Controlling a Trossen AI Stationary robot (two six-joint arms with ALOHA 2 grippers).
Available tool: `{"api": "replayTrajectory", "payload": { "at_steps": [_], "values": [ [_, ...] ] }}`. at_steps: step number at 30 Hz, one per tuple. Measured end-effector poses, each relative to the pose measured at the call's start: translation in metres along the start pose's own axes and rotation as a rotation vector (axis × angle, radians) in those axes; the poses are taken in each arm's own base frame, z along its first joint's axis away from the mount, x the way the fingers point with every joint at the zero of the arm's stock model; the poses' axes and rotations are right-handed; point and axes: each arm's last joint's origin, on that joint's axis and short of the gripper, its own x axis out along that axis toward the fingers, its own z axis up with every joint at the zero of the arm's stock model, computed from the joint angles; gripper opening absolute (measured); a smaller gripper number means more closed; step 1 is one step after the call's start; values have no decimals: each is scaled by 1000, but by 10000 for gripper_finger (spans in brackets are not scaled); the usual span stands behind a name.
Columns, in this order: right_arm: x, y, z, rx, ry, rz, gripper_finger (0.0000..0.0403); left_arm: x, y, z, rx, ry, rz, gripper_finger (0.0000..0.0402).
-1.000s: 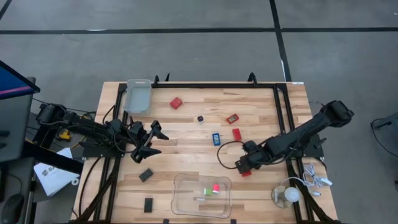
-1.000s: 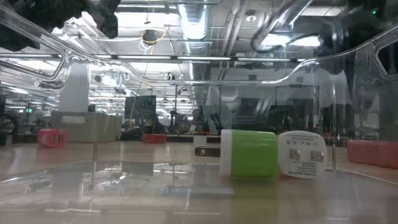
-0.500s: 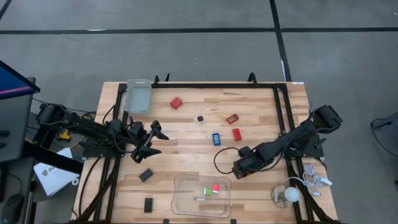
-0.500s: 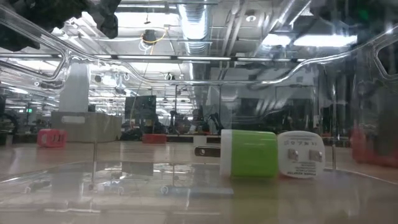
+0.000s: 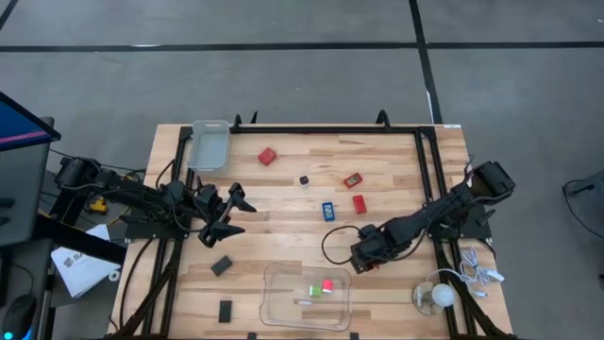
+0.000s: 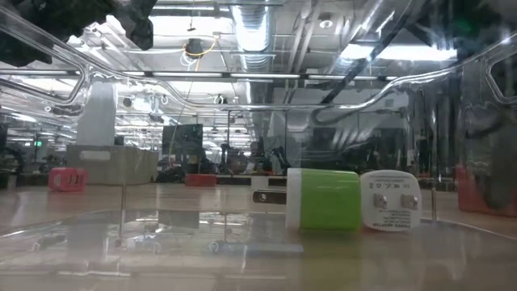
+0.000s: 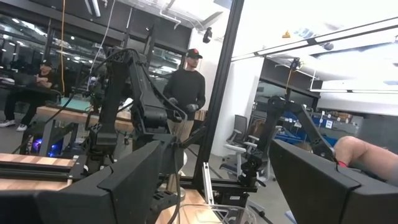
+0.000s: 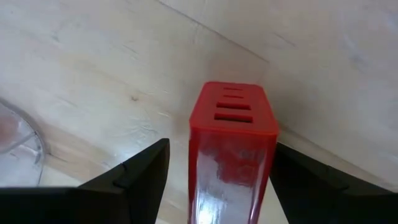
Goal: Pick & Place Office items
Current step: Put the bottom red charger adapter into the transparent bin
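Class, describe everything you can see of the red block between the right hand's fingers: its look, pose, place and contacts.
The glossy red rectangular plastic block has three narrow slots across its far end. It sits lengthwise between the right hand's two dark fingers, above the pale wooden table. A small gap shows on the left side, so a firm grip cannot be confirmed. From above, the arm hides it, beside the clear plastic tray.

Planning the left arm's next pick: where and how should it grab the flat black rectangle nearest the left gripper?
Grip the flat black rectangle across its shorter width, at mid-length, coming straight down from above. It lies flat on the wooden table, skewed to the table's edges, so only its thin sides offer a pinch. The left gripper would likely need its wrist turned to match that skew.
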Motion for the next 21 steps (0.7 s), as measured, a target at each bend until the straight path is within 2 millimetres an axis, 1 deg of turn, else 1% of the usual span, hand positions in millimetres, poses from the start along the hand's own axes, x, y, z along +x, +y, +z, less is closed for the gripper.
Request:
{"api": "replayTrajectory", "payload": {
  "at_steps": [3, 5, 7, 10, 11, 18, 20, 21],
  "values": [
    [0, -1, 2, 13, -1, -9, 245, 0, 0, 0, 0, 0, 0, 296],
    [0, -2, 2, 21, -3, -22, 224, 0, 0, 0, 0, 0, 0, 296],
    [0, -3, 2, 23, -9, -31, 189, 0, 0, 0, 0, 0, 0, 296],
    [0, -4, 2, 27, -12, -39, 119, 0, 0, 0, 0, 0, 0, 296],
    [0, -4, 2, 19, -13, -36, 102, 0, 0, 0, 0, 0, 0, 296],
    [-4, -4, 3, -25, -50, -68, 105, 0, 0, 0, 0, 0, 0, 296],
    [-12, -1, 4, -62, -89, -103, 105, 0, 0, 0, 0, 0, 0, 296],
    [-20, 3, 5, -80, -114, -114, 105, 0, 0, 0, 0, 0, 0, 296]
  ]
}}
